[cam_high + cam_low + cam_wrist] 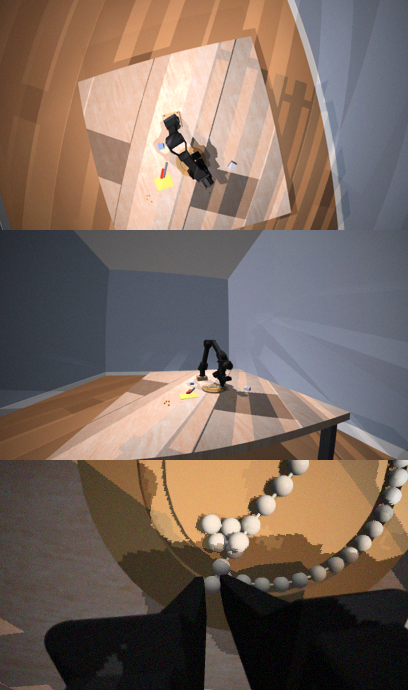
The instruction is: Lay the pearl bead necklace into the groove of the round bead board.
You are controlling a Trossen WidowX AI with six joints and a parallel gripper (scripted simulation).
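Observation:
The round wooden bead board [183, 163] [206, 390] [325, 500] lies on the table, partly under the arm. The pearl bead necklace [210, 386] [318, 573] lies on it. In the wrist view, one run of beads curves along the groove at the right and bottom. Another run crosses the middle diagonally to a small clump of beads inside the ring, near the fingertips. The groove on the left shows no beads. My gripper [222, 385] [211, 583] is shut on a necklace bead, low at the board's edge. The top view hides the fingertips.
A blue block [161, 146] [192, 383] sits near the arm's base. A red and a grey bar [165, 168] lie by a yellow sheet [164, 182] [188, 396]. A pale block [232, 165] [247, 388] stands beyond the board. Tiny orange beads [148, 197] [166, 402] lie in two groups.

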